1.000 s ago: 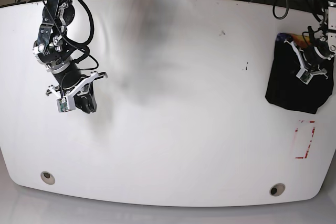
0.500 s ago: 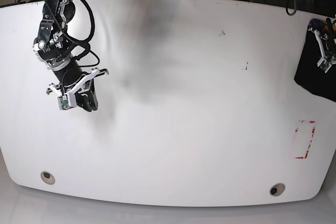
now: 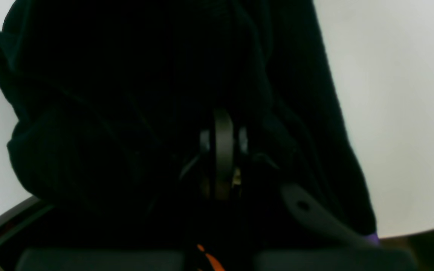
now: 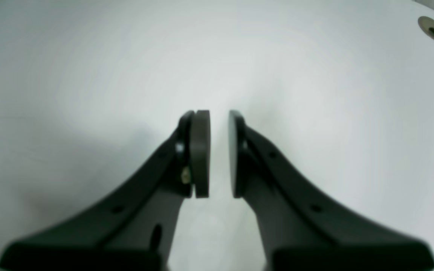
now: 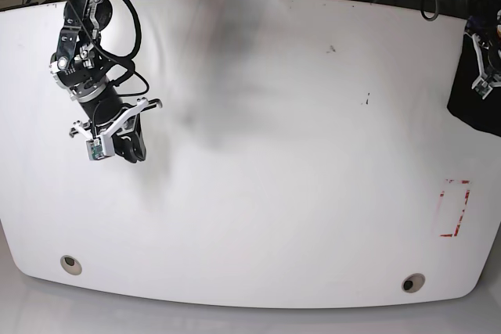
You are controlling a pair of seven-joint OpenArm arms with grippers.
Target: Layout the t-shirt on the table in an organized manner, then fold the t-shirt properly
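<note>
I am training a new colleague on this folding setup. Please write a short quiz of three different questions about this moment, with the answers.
1. True or false: the t-shirt lies spread flat in the middle of the table.
2. Which end effector grips the t-shirt?
A. left end effector
B. right end effector
C. both
3. Fill in: the red dashed mark is near the table's ____ side in the base view.

Key: 1 false, it is bunched at the edge. 2 A. 3 right.
</note>
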